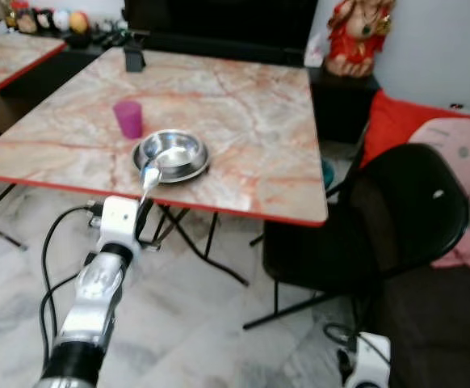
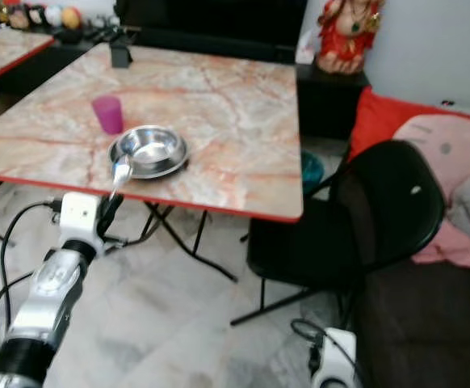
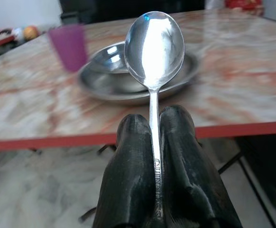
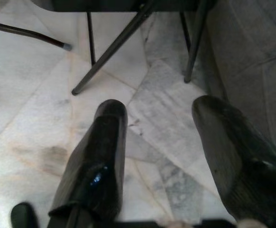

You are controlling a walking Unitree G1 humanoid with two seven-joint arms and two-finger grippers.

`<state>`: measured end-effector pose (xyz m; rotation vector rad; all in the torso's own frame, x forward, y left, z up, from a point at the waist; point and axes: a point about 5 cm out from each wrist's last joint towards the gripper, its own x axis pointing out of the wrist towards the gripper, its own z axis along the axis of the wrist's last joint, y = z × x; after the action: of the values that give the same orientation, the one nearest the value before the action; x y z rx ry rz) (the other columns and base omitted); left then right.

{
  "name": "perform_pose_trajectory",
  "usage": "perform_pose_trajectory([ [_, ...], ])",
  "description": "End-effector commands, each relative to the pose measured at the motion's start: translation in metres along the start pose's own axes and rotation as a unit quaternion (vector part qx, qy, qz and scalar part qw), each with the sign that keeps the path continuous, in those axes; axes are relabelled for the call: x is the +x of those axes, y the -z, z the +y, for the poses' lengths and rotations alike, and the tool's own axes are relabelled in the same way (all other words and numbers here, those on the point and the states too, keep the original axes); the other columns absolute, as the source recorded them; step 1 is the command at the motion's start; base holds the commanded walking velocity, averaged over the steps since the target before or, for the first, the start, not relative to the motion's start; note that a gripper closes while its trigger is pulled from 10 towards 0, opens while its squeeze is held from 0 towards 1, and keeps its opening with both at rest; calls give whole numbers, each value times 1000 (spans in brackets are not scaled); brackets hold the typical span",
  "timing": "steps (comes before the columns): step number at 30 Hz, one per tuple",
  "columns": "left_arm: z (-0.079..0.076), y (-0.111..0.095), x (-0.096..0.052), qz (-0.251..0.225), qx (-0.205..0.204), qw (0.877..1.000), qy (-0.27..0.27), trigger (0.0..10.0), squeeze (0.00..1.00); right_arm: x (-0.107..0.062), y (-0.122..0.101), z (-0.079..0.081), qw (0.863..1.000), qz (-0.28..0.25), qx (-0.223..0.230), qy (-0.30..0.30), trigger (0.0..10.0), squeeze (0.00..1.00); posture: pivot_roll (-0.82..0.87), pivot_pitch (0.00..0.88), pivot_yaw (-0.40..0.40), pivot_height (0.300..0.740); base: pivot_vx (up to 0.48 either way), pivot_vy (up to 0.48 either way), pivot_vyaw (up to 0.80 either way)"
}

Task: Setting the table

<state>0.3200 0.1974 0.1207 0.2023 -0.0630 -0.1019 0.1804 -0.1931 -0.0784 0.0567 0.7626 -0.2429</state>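
At the far left you see the corner of a second counter [image 1: 9,56] with the same marble top and red edge. Next comes your left arm, reaching up from below toward the near edge of the main counter [image 1: 243,105]. Your left end effector [image 3: 153,137] is clenched on the handle of a metal spoon [image 3: 154,47], both black fingers [image 3: 128,180] pressed flat against the stem. The spoon stands upright out of the fingertips, bowl upward, raised in front of the counter's red front edge and not touching the top.

Just beyond the spoon, near that front edge, a shallow steel plate [image 1: 140,158] sits on the counter with a steel bowl [image 1: 174,148] resting inside it. A purple cup [image 1: 128,118] stands upright just behind and to the left of the plate, close but apart from it. A small dark holder [image 1: 133,56] stands at the counter's far edge.

Move right and a black chair [image 1: 396,218] stands on the pale marble floor [image 1: 195,323] beside the counter's right corner. Behind it lie a red cushion [image 1: 392,125] and pink bedding [image 1: 461,162], with a red and gold figurine [image 1: 358,32] on a dark unit [image 1: 344,101] at the back.

Your right end effector [image 4: 171,137] hangs low at the lower right, released, fingers spread wide over the floor near the chair's legs, gripping nothing.
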Motion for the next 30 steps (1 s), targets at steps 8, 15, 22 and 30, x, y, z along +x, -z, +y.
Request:
perform_pose_trajectory([
  [8,-13,-9,4,-21,-25,999,34,10000,0,1,-5,-11,1000,-10,3,18,10000,0,25,0,-38,740,0,-45,0],
  [15,-10,-10,4,-24,-34,999,28,10000,0,2,-7,-10,1000,-15,5,18,10000,0,27,0,-40,740,0,0,0],
  [22,-6,-13,6,-28,-32,999,7,10000,0,2,-9,-10,1000,-18,7,17,10000,0,22,0,-41,740,0,0,0],
  [30,-2,-12,5,-25,-31,999,-3,10000,0,2,-8,-9,1000,-16,5,14,10000,0,24,0,-41,740,122,0,0],
])
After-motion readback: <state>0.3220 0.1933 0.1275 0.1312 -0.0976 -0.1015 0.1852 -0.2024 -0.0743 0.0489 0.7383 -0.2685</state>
